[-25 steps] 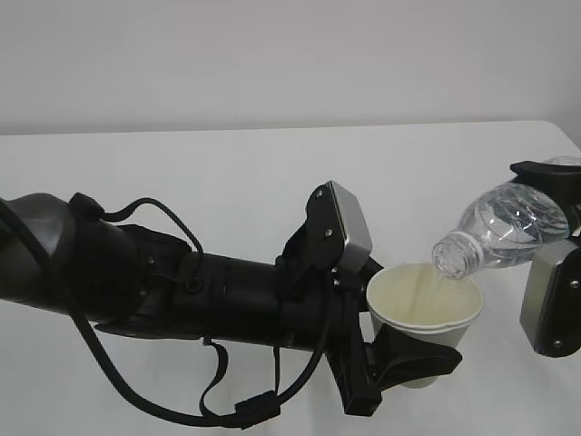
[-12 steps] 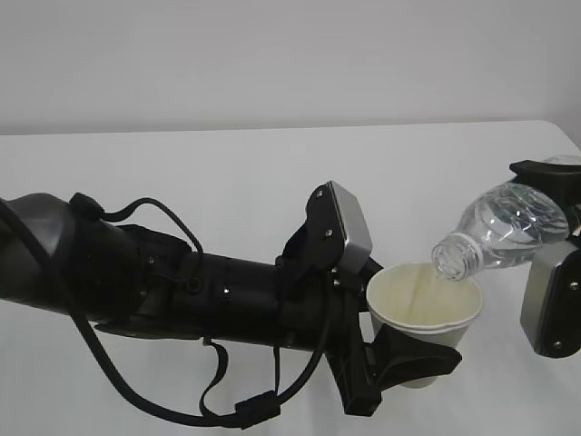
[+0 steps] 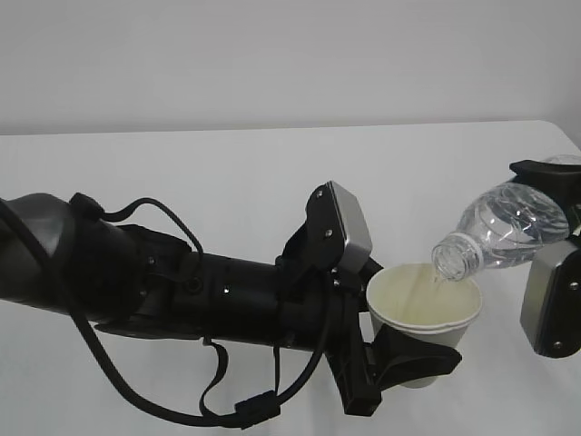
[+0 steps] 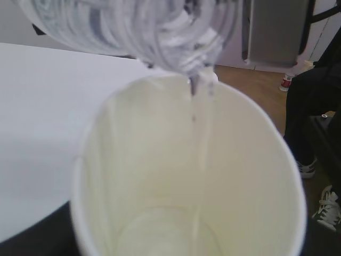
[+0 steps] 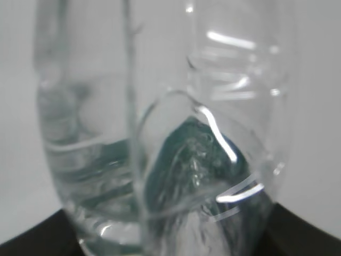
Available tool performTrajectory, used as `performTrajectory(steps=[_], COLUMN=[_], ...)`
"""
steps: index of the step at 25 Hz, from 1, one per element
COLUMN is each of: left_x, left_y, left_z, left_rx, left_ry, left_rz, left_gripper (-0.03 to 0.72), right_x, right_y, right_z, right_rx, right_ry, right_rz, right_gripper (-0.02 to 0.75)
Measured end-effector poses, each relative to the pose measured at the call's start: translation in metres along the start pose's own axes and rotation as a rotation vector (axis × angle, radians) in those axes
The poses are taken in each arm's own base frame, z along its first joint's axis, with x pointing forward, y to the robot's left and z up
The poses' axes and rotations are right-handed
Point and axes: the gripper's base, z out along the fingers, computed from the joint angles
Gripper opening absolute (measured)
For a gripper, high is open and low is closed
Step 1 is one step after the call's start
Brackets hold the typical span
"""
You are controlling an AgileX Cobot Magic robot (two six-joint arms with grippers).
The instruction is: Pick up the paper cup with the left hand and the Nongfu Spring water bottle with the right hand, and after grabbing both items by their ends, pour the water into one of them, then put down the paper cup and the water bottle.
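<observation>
Almost nothing has shifted over the last second: my left hand [image 3: 413,359] keeps its jaws clamped around the base of the paper cup [image 3: 424,313] at lower centre, above the white bench [image 3: 227,173]. My right hand [image 3: 556,282], at the right edge, stays closed on the tilted Nongfu Spring water bottle [image 3: 504,232] (mouth just over the rim). A thin stream of the water [image 4: 198,128] still falls into the cup, so pouring continues; how full the cup is I cannot quite tell.
</observation>
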Motion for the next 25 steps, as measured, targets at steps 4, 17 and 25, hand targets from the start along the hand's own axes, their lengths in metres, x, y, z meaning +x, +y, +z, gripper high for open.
performTrajectory(steps=[4, 17, 25], left_x=[0.0, 0.0, 0.0], left_y=[0.0, 0.0, 0.0], left_z=[0.0, 0.0, 0.0], left_rx=[0.0, 0.0, 0.0], left_ry=[0.0, 0.0, 0.0], left_rz=[0.0, 0.0, 0.0], left_gripper=[0.474, 0.474, 0.474], right_x=[0.0, 0.0, -0.0002], right_y=[0.0, -0.0002, -0.0009], right_z=[0.0, 0.0, 0.0], right_rx=[0.0, 0.002, 0.01], right_ry=[0.0, 0.0, -0.002], right_rz=[0.0, 0.0, -0.001], right_gripper=[0.428, 0.428, 0.428])
